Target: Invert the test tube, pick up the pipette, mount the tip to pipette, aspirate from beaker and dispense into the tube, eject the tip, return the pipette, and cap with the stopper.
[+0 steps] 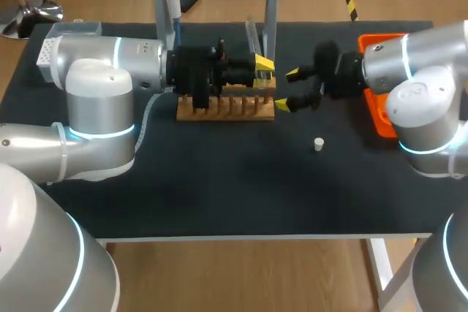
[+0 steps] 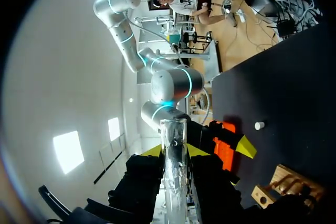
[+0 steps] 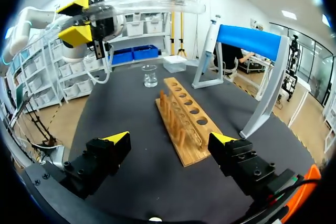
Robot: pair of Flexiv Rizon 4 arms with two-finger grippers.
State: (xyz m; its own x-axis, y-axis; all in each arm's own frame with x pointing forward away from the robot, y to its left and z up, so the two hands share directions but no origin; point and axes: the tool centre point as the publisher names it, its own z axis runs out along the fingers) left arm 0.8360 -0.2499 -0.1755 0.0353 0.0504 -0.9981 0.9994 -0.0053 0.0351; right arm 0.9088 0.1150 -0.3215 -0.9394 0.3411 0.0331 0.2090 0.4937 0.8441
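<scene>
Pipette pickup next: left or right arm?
Right, probably. Its pincer is open and empty, facing the wooden rack. The left pincer is shut on the test tube above the rack, so it is not free for the pipette at the blue stand.

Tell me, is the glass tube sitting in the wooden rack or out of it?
Out. The left gripper is shut on the test tube, holding it in the air above the wooden rack.
</scene>
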